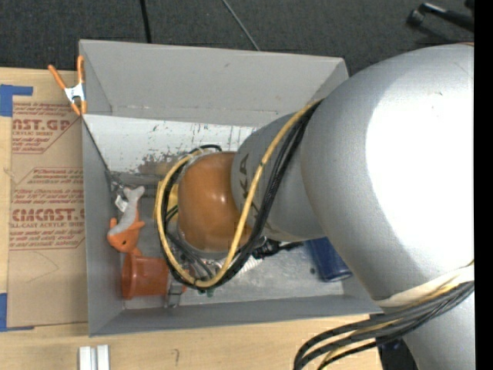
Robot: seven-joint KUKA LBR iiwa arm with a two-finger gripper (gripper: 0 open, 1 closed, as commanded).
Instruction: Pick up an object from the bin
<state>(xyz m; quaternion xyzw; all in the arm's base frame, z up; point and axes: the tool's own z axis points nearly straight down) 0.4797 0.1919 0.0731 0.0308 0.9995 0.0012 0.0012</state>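
My gripper, its state untellable beneath my wrist, hung just beside the rust-orange cup in the bin's lower-left corner, where a blind descent risked toppling it.

A red-orange cup sits in the lower-left corner of the bin. Just above it by the left wall lies an orange fish toy, with a small grey-white piece beyond. A blue thing, partly hidden, lies at the lower right.
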